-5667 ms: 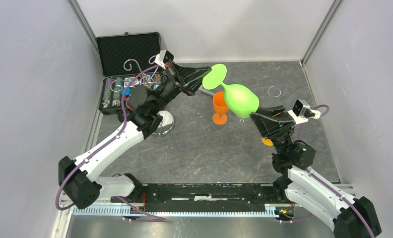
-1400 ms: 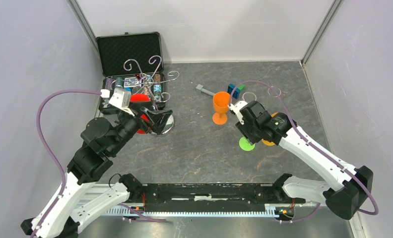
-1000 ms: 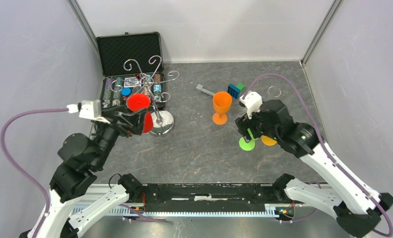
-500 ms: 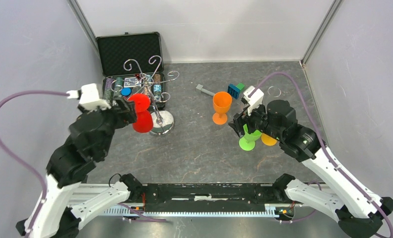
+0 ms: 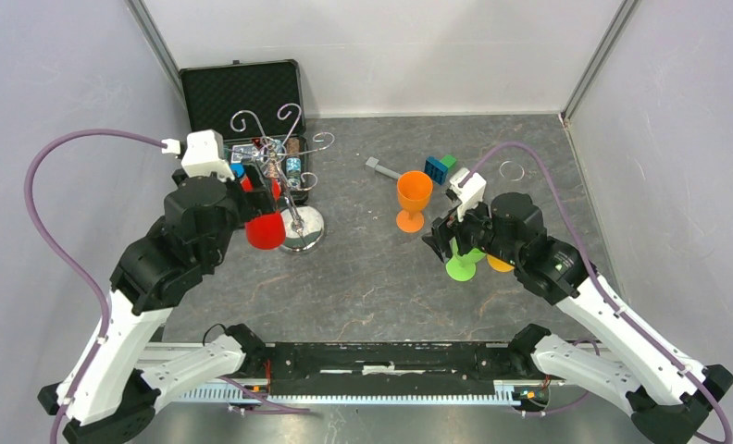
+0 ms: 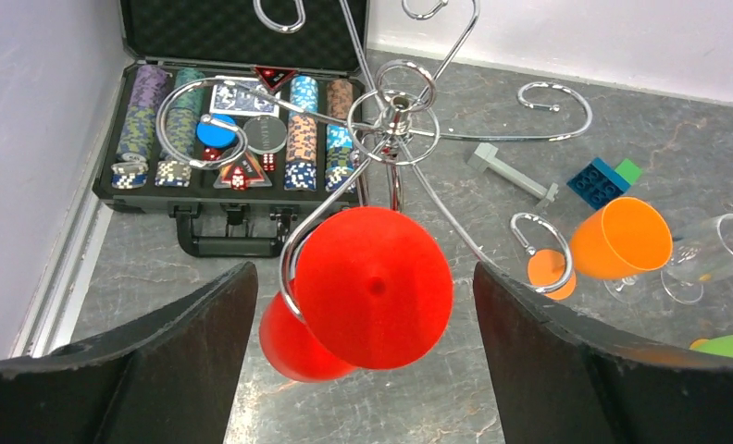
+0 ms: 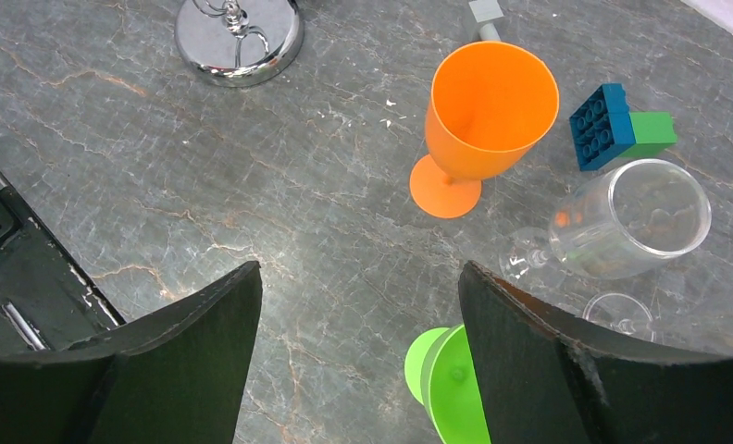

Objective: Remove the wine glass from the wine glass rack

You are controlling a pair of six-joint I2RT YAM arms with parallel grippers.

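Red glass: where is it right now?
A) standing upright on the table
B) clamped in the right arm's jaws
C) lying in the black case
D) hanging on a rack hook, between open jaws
D: the red glass hangs foot-up in a curled hook of the rack, and the left gripper has its jaws spread on either side without touching it.

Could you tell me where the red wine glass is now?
The red wine glass hangs upside down on the wine glass rack, left in the top view, near the chip case, between the fingers of the left gripper.
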